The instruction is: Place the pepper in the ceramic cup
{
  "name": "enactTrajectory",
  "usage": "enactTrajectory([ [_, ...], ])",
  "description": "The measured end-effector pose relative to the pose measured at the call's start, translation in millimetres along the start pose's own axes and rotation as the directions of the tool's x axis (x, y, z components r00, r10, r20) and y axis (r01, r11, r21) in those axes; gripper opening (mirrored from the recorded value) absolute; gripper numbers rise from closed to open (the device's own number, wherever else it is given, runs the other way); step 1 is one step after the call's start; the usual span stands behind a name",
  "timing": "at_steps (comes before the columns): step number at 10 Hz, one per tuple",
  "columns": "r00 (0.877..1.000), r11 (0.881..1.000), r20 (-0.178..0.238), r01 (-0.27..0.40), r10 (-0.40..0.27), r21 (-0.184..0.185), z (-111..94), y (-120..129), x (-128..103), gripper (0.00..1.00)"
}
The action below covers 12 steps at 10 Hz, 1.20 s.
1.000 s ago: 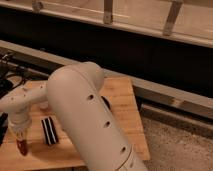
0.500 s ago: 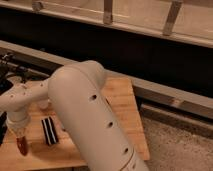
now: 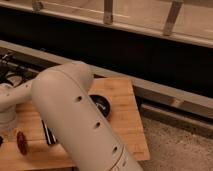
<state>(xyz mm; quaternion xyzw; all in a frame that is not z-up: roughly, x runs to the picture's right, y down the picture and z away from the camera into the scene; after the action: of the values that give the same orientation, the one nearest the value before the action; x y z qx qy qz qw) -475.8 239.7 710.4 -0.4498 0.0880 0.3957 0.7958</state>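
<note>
The pepper (image 3: 21, 142) is a small dark red piece lying on the wooden table (image 3: 125, 120) near its front left. My gripper (image 3: 11, 131) hangs at the left edge of the view, just above and left of the pepper, at the end of the white arm (image 3: 75, 115). It does not touch the pepper. The white ceramic cup is not visible; the arm covers much of the table.
A black round bowl (image 3: 102, 105) sits mid-table, partly behind the arm. A black-and-white striped block (image 3: 48, 134) lies right of the pepper. Dark equipment (image 3: 6, 70) stands at the far left. A dark wall with a railing runs behind, and speckled floor lies to the right.
The wrist and gripper have shifted slightly to the left. The pepper stays in about the same spot.
</note>
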Motion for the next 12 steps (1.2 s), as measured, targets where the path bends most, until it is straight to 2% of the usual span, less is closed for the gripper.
enactTrajectory([
  [1, 1.000, 1.000, -0.008, 0.008, -0.008, 0.004, 1.5, 1.9, -0.2, 0.76],
  [2, 1.000, 1.000, -0.014, 0.011, -0.011, 0.007, 3.3, 2.3, -0.2, 0.80],
  [4, 1.000, 1.000, -0.024, 0.013, -0.012, 0.010, 7.4, 3.8, 2.5, 0.80],
  [9, 0.998, 0.999, -0.049, -0.033, 0.033, -0.001, 22.2, -8.6, 8.5, 0.80],
  [10, 0.997, 0.999, -0.061, -0.043, 0.043, -0.006, 28.0, -10.0, 8.8, 0.80],
  [12, 0.991, 0.998, -0.121, -0.057, 0.055, -0.017, 50.4, -14.3, 12.1, 0.80],
])
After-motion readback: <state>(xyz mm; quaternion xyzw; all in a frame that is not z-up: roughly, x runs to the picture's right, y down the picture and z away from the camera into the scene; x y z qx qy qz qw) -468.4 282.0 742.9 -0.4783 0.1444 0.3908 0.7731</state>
